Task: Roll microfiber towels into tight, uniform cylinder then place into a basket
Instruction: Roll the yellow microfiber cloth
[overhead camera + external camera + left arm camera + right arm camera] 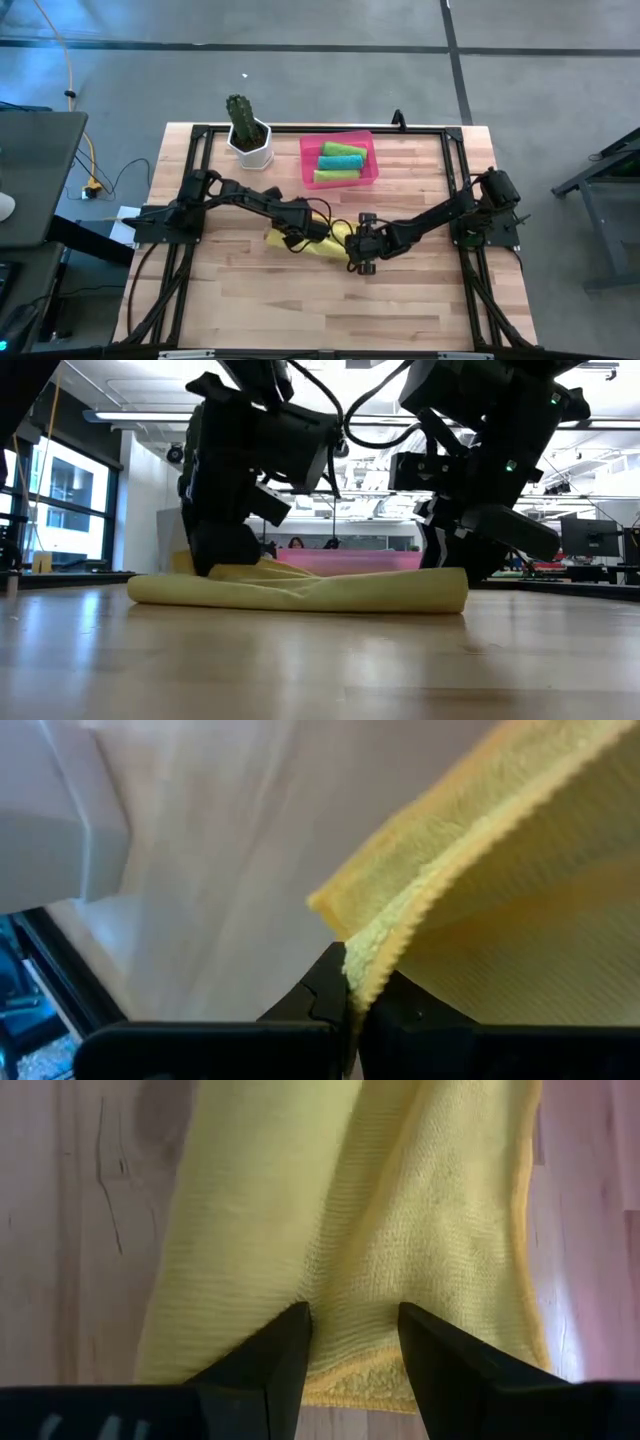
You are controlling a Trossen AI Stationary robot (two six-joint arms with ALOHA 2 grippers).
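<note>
The yellow towel [325, 241] lies loosely bunched on the bench [250, 300], near its middle. The left end effector [352, 1005] is pressed together, pinching one hemmed edge of this towel. The right end effector [352, 1350] is at the towel's opposite end, its fingers [278, 1350] spread and resting on the cloth. Farther back, the pink basket [307, 165] holds two green rolled towels [338, 176] and one teal roll [338, 162]. A potted cactus [246, 128] stands beside it.

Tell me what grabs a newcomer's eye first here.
The yellow towel at mid-table, with both arms on it: the left tool shut on its edge, the right tool open over its other end. Behind, the pink basket holds three rolled towels, beside a potted cactus.
</note>
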